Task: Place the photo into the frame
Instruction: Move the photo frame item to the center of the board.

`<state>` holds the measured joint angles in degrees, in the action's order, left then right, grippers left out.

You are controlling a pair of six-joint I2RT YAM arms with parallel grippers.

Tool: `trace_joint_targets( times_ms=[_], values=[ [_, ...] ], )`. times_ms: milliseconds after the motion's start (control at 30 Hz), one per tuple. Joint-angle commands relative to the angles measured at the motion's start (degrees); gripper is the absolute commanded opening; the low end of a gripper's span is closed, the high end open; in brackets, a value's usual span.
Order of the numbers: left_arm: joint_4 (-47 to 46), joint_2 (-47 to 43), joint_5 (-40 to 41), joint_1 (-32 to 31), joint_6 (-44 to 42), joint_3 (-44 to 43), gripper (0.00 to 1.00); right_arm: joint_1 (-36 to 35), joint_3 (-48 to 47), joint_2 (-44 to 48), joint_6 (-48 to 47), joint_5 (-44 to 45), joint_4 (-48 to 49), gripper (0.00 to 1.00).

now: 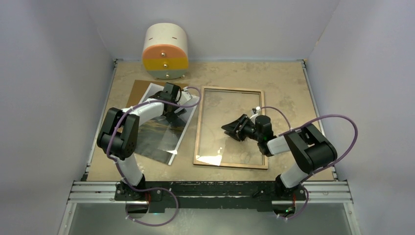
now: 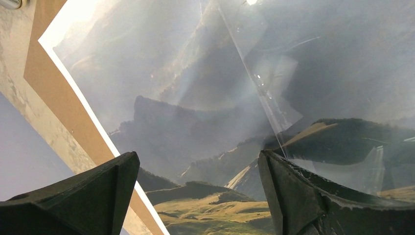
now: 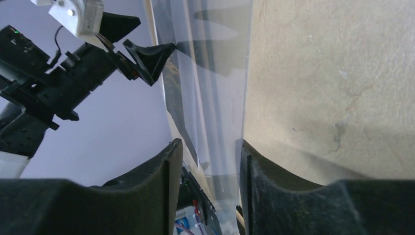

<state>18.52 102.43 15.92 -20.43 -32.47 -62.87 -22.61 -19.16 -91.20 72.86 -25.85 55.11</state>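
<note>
The photo (image 1: 147, 142), a dark mountain landscape with a thin white border, lies at the left on a brown backing board (image 1: 134, 90). A clear sheet (image 1: 173, 134) overlaps its right part. My left gripper (image 1: 175, 113) hovers just over the photo (image 2: 195, 122) and is wide open and empty (image 2: 198, 196). The frame (image 1: 230, 164) lies flat at centre right, its light-wood side up. My right gripper (image 1: 228, 128) is over the frame's glass (image 1: 220, 105). In the right wrist view its jaws (image 3: 210, 166) stand half closed around a clear pane (image 3: 220, 147), with a gap still on the left side.
A round drawer unit (image 1: 165, 51) with orange, yellow and grey fronts stands at the back left. The backing board (image 2: 49, 83) sticks out past the photo's left edge. Walls close in the table on three sides. The left gripper (image 3: 142, 54) shows in the right wrist view.
</note>
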Motion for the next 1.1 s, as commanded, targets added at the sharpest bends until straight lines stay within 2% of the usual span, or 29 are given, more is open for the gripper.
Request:
trace_joint_targets(
  times_ms=[0,67,133,233,267,333,433,467,533,633,733,867,1067],
  values=[
    [2.1,1.6,-2.7,-0.7,0.2,1.8,1.00,-0.4,-2.5,-1.3,0.3,0.8,7.6,0.44],
    [2.3,1.3,-2.8,-0.8,0.2,1.7,1.00,-0.4,-3.0,-1.9,0.2,0.5,8.3,0.43],
    [2.5,1.1,-2.9,-0.9,0.1,1.7,1.00,-0.4,-3.3,-2.4,0.8,-0.6,8.0,0.38],
    [2.9,0.5,-3.1,-1.1,0.1,1.6,1.00,0.9,-5.6,-3.6,0.8,-4.1,6.3,0.18],
    [3.1,0.4,-3.1,-1.2,0.0,1.4,1.00,1.7,-6.8,-4.0,0.6,-6.4,4.6,0.15],
    [3.7,-0.1,-3.4,-1.2,0.0,1.0,1.00,3.6,-9.3,-4.1,-0.7,-10.2,0.1,0.15],
    [4.2,-0.7,-4.1,-1.2,-0.1,0.8,1.00,4.8,-12.4,-0.8,-7.7,-12.0,-8.7,0.14],
    [4.4,-0.7,-4.1,-1.2,-0.1,0.7,1.00,4.8,-14.2,0.8,-11.9,-11.4,-14.4,0.12],
    [4.6,-0.7,-4.0,-1.2,-0.2,0.5,1.00,4.9,-20.0,3.3,-20.7,-7.9,-29.3,0.00],
    [4.7,-0.9,-3.4,-1.2,-0.3,-0.1,1.00,5.5,-26.9,4.3,-30.9,-3.5,-47.7,0.00],
    [5.6,-1.1,-3.4,-1.1,0.0,-1.7,1.00,6.8,-28.8,5.8,-34.8,0.1,-57.4,0.00],
    [6.9,-1.1,-3.6,-1.2,0.4,-4.4,1.00,8.8,-28.3,8.4,-38.3,3.2,-65.5,0.00],
    [7.9,-0.8,-3.9,-1.2,0.7,-6.7,1.00,13.6,-25.6,13.1,-41.6,6.5,-71.7,0.00]
  ],
)
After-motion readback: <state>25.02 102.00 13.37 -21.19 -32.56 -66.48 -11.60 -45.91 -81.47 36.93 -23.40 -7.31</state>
